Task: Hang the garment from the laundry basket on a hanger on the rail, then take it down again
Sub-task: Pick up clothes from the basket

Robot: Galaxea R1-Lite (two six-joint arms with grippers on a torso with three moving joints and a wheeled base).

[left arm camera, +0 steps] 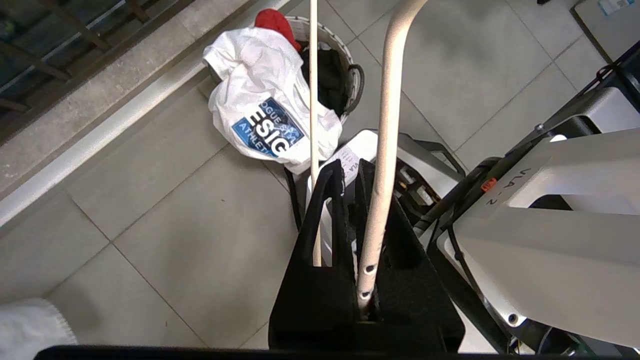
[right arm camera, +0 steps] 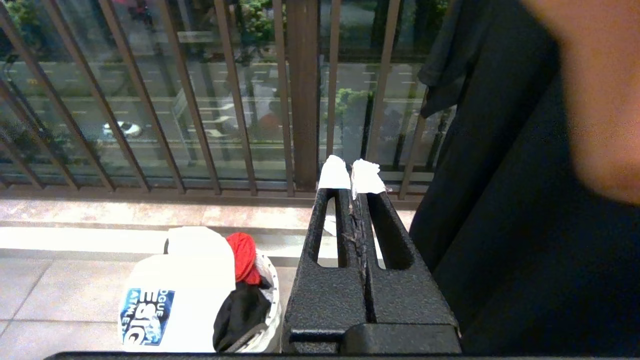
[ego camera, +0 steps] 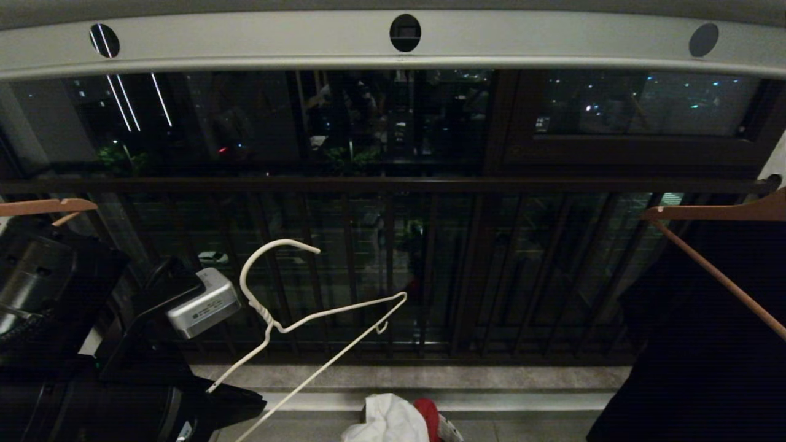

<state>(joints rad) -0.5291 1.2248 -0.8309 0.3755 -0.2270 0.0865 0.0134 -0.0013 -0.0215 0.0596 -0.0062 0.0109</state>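
The rail (ego camera: 393,43) runs overhead, its round holes well above everything else. Below the rail, the white wire hanger (ego camera: 288,313) sits tilted, hook up, clamped at its lower corner by the left gripper (left arm camera: 357,200). Far beneath the rail, the ESIG T-shirt (left arm camera: 265,115) drapes over the laundry basket (left arm camera: 350,75) on the floor. The right gripper (right arm camera: 352,180) has its fingers pressed together on nothing, beside the black garment (right arm camera: 500,200). Risk: the thin wire could pivot in the narrow clamp, so the hook would miss the rail.
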